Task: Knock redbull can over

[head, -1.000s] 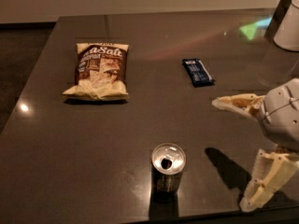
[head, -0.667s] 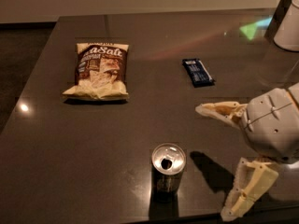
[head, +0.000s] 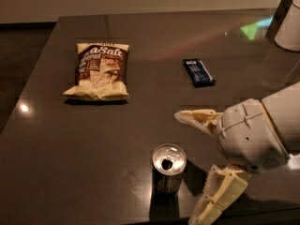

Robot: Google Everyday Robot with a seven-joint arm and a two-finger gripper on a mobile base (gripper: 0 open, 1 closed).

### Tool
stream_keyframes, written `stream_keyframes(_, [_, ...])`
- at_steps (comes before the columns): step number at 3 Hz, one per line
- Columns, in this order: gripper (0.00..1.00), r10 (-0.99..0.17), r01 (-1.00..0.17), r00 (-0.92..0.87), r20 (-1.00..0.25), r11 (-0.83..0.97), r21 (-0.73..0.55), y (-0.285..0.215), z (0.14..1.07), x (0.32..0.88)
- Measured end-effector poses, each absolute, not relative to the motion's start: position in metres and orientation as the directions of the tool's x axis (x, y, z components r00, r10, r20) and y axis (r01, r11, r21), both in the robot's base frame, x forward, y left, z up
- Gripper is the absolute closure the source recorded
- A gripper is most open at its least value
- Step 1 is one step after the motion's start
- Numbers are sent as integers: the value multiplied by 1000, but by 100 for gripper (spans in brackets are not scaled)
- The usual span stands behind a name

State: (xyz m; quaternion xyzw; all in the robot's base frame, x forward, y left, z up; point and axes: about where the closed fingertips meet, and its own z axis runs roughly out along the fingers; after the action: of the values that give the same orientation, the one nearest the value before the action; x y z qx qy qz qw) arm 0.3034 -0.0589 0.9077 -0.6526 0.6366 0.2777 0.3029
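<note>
Near the front edge of the dark desk (head: 140,125), the redbull can (head: 168,173) stands upright, its silver top with the open pull-tab hole facing up and its dark body casting a faint reflection on the glossy surface below it. Just to the right of the can is the gripper (head: 187,168), which reaches in from the right side on a bulky pale wrist. Its two cream-coloured fingers (head: 199,117) are spread wide apart: one points left above and behind the can, and the other hangs low at the bottom edge of the view, to the right of the can and in front of it. The can sits just left of the gap between them, and neither finger appears to touch it, though the lower one comes close to its shadow. Farther back on the left half of the desk lies a bag of chips (head: 98,71), brown and white, flat on its back with its printed face up. Behind the gripper, near the middle of the desk, lies a flat dark blue wrapped bar (head: 198,72), turned at a slight angle and well apart from the can. At the far right corner stands a white object (head: 288,28), partly cut off by the frame.
</note>
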Motion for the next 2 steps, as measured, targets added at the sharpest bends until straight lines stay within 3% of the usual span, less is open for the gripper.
stream_keyframes(1, [0, -631, -1000, 11, -776, 16, -27, -47, 904, 305])
stream_keyframes(2, [16, -609, -999, -2, -793, 32, -22, -39, 904, 309])
